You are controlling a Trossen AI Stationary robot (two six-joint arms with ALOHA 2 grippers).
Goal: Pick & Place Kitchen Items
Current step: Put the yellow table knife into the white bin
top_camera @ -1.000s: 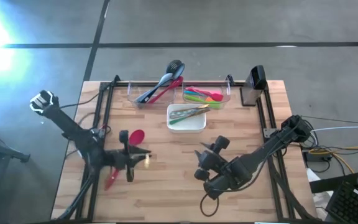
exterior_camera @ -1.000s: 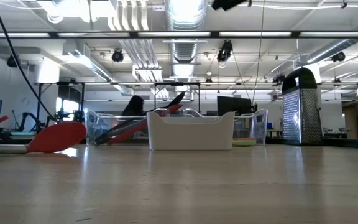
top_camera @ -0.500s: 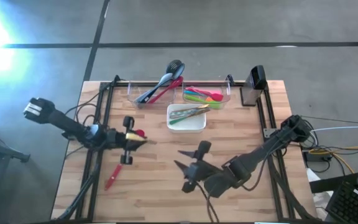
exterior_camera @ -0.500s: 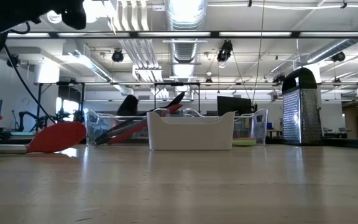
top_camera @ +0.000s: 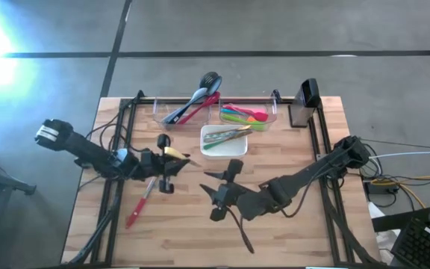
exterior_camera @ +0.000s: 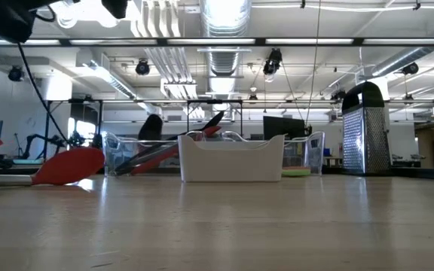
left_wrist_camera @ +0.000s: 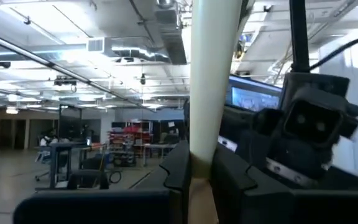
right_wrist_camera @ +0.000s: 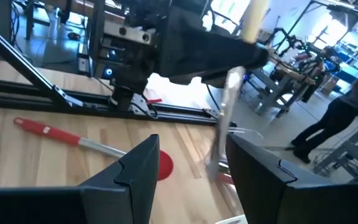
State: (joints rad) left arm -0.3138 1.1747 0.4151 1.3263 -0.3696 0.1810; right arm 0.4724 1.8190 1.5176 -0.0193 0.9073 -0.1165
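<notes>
My left gripper (top_camera: pixel 167 160) hangs over the table's left middle, tipped upward, shut on a utensil with a cream handle (left_wrist_camera: pixel 211 74) and a silver shaft (right_wrist_camera: pixel 224 118). A red spoon (top_camera: pixel 139 210) lies flat on the wood just beneath and nearer the front; the right wrist view shows its red handle (right_wrist_camera: pixel 42 131) and head (right_wrist_camera: pixel 161 164). My right gripper (top_camera: pixel 215 193) stands open above the table's middle, pointing toward my left gripper with nothing between its fingers (right_wrist_camera: pixel 143 163). More utensils lie in two clear bins (top_camera: pixel 187 113) (top_camera: pixel 246 113) and in the white dish (top_camera: pixel 224 142). My left gripper pinches the utensil's cream handle near its lower part (left_wrist_camera: pixel 192 177) between its two fingers. The handle rises past the fingers, and the silver shaft (right_wrist_camera: pixel 222 134) hangs below them, clear of the table. The utensil stands nearly upright, a little tilted.
A metal grater (exterior_camera: pixel 365 128) stands at the far right corner. Black frame rails (top_camera: pixel 122 134) run along the table's left and right sides. Bare wood (top_camera: pixel 200 239) stretches across the front of the table.
My left gripper has moved toward the far edge with the cream-handled utensil, tipping from pointing down to pointing upward and rolling. My right gripper has moved toward the table's left and turned toward my left gripper. The red spoon has stayed in place.
</notes>
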